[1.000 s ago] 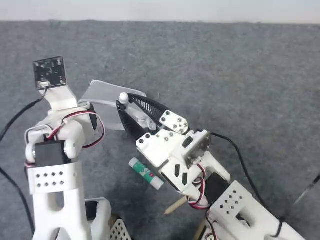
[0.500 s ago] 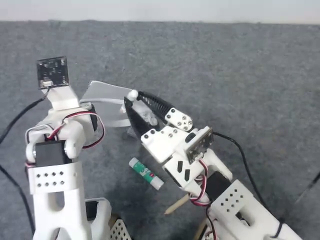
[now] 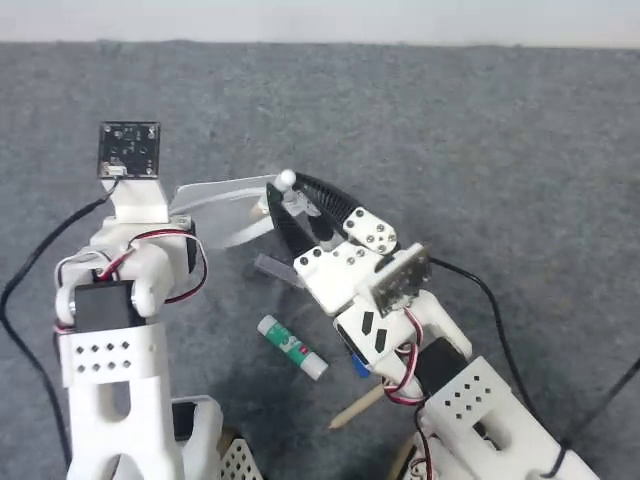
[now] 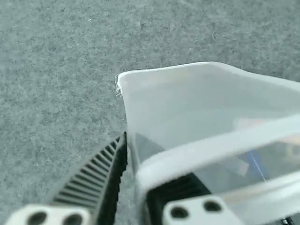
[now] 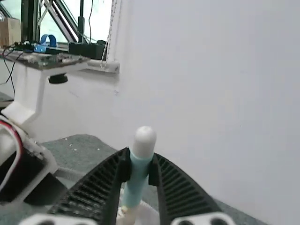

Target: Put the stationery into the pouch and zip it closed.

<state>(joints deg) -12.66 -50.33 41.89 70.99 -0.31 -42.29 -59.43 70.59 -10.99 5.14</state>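
Observation:
A translucent pouch (image 3: 222,203) hangs above the grey carpet, with my left gripper (image 4: 133,159) shut on its edge. In the left wrist view the pouch (image 4: 211,108) stands with its mouth open and something blue showing faintly through its wall. My right gripper (image 3: 290,200) is shut on a pen (image 3: 285,181) with a white cap, which points upward right at the pouch's near end. The right wrist view has the pen (image 5: 140,154), with its pale blue barrel, clamped between the black fingers of the right gripper (image 5: 139,161). A glue stick (image 3: 292,347) and a pencil (image 3: 355,408) lie on the carpet.
A small blue thing (image 3: 360,365) peeks from under the right arm, near the pencil. A clear flat piece (image 3: 275,268) sits just below the right gripper. Both arm bases crowd the front; open carpet (image 3: 480,130) stretches to the far wall.
My right gripper has carried the pen to the right and farther away. My left gripper has turned slightly, and the pouch now stretches toward the pen.

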